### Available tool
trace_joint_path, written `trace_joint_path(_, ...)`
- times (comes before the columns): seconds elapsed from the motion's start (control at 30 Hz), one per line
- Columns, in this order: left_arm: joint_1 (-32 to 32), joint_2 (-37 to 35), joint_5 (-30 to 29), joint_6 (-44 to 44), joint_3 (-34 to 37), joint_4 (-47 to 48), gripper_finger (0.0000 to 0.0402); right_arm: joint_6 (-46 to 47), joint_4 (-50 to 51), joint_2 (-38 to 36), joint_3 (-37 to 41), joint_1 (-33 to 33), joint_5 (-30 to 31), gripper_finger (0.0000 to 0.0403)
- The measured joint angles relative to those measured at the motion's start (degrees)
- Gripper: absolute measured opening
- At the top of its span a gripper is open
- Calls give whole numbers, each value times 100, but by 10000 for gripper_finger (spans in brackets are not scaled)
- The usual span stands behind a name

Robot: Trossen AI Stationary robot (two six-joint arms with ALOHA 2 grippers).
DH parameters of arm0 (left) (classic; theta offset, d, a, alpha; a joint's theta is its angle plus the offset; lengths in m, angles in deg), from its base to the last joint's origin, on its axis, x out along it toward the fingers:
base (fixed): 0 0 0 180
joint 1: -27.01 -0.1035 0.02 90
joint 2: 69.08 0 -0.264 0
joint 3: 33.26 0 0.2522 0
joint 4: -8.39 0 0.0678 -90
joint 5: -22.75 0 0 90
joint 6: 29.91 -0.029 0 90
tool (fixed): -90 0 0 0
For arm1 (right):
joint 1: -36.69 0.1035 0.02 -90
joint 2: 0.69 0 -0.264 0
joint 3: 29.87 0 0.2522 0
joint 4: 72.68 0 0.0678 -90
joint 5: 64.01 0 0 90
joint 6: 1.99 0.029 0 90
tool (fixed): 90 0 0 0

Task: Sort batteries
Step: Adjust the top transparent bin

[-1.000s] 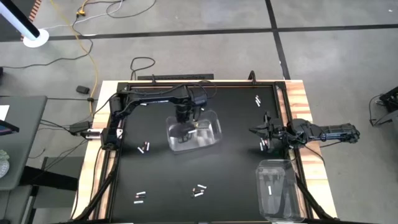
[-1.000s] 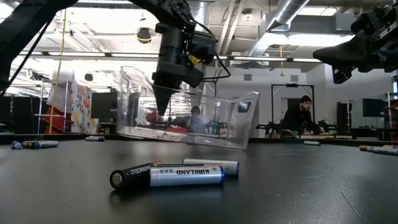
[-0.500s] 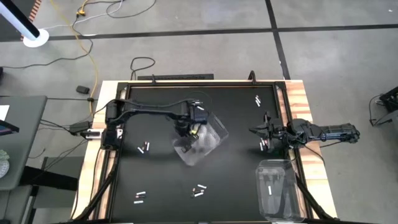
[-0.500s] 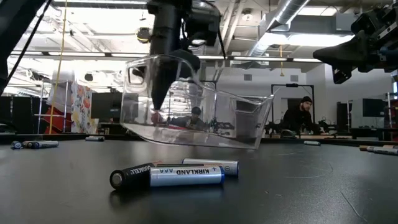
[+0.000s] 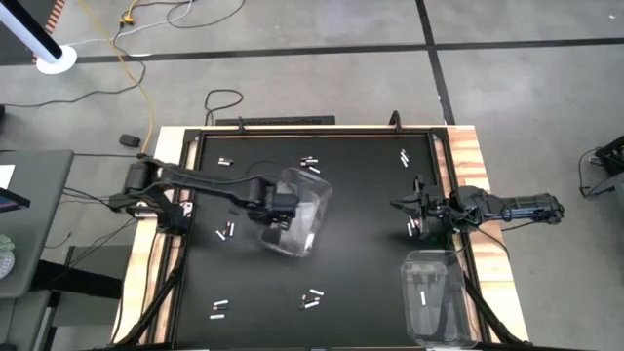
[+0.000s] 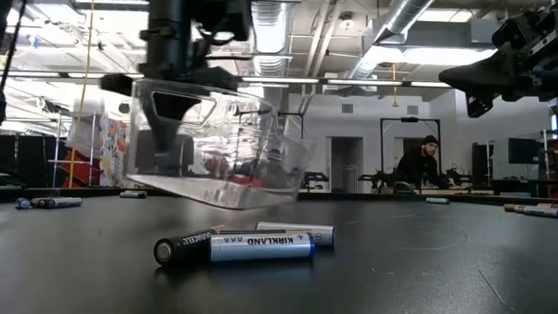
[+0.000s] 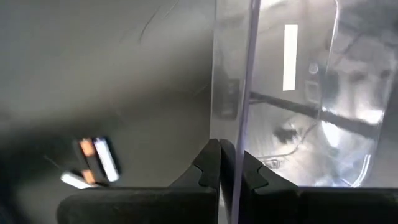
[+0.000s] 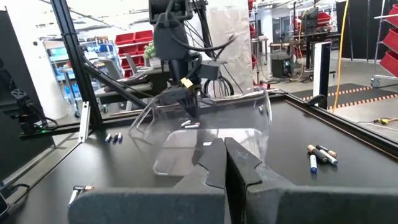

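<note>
Above the black table (image 5: 370, 292), the left gripper (image 5: 280, 207) pinches a clear rectangular plastic bin's (image 5: 297, 222) wall, tilted; right gripper (image 5: 408, 204) waits, fingers closed, empty.

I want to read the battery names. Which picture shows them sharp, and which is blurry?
Low view: the two nearest batteries lie sharp, label readable. Left wrist view: the batteries are soft blurs, and the clear bin, pinched at its wall by the left gripper, shows bright glare.

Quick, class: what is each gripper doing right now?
Left gripper: closed on the wall of the clear bin, holding it tilted above the table.
Right gripper: closed, holding nothing, near the table's right edge.
</note>
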Motion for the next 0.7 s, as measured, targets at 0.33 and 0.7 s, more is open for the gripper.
trace_joint_path(0.33, 280, -728, -133, 1869, 1232, -1421, 0, 0, 2, 0, 0, -1, 0, 14)
trace_joint_path(0.7, 522, -525, -85, 2566, 1237, -1474, 0, 0, 2, 0, 0, 0, 0, 14)
